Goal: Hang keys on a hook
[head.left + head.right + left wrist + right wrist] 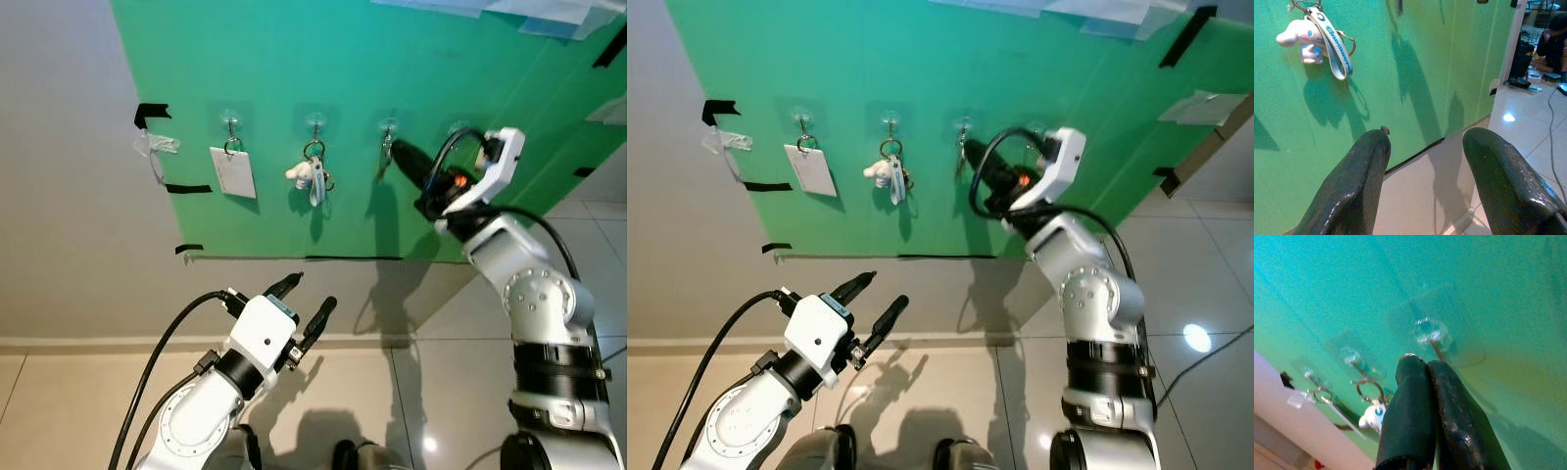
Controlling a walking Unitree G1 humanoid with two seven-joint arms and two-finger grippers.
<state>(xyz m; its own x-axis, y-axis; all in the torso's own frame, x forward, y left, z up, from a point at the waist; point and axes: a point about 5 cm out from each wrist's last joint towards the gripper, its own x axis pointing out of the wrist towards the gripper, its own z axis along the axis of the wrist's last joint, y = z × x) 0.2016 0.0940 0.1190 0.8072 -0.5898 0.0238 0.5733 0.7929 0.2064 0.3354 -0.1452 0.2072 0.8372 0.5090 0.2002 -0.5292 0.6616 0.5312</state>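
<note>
The right gripper (400, 154) is reaching up to the green board (392, 78), its fingers pressed together and pinching a key ring (1409, 355) just below the third hook (1429, 332), probably to lift the loop over the prong. The keys (386, 157) are dangling at that hook. Further left, a plush keychain (312, 176) and a white tag (233, 171) are hanging on their own hooks. The left gripper (306, 302) is waiting low, fingers spread, holding nothing.
</note>
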